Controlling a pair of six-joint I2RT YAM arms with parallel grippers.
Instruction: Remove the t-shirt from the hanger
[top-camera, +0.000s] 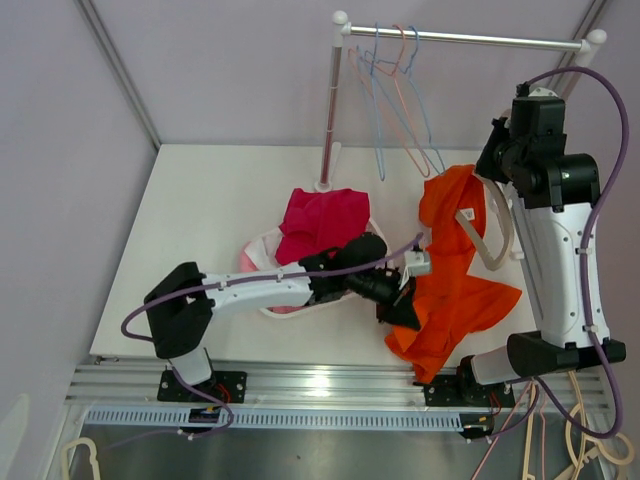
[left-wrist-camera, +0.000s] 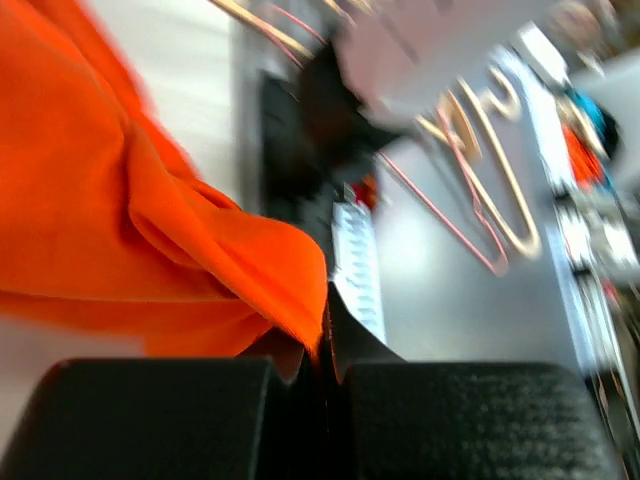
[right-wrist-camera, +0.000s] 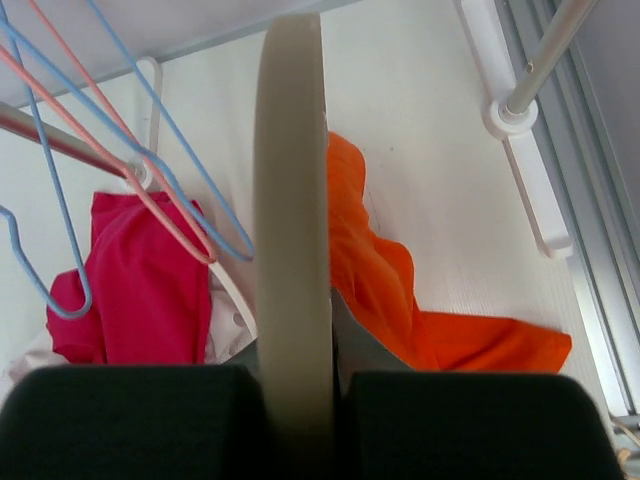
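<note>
The left pincer (left-wrist-camera: 325, 335) nips only an edge of the orange t-shirt (left-wrist-camera: 120, 230), which may slip if its collar snags the beige hanger (right-wrist-camera: 292, 200) the right pincer (right-wrist-camera: 295, 375) clamps.

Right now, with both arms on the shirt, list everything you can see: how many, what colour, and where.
t-shirt: one, orange, draped from the hanger onto the table's right side
hanger: one, beige, inside the t-shirt's neck
garment: one, magenta, mid-table by the rack's post
cloth: one, pale pink and white, under the garment
rack: one, silver rail, far edge
wire hangers: several, blue and pink, on the rail
spare hangers: several, beige, below the near edge
table: one, white
left gripper: pinching the t-shirt's hem
right gripper: clamping the hanger
</note>
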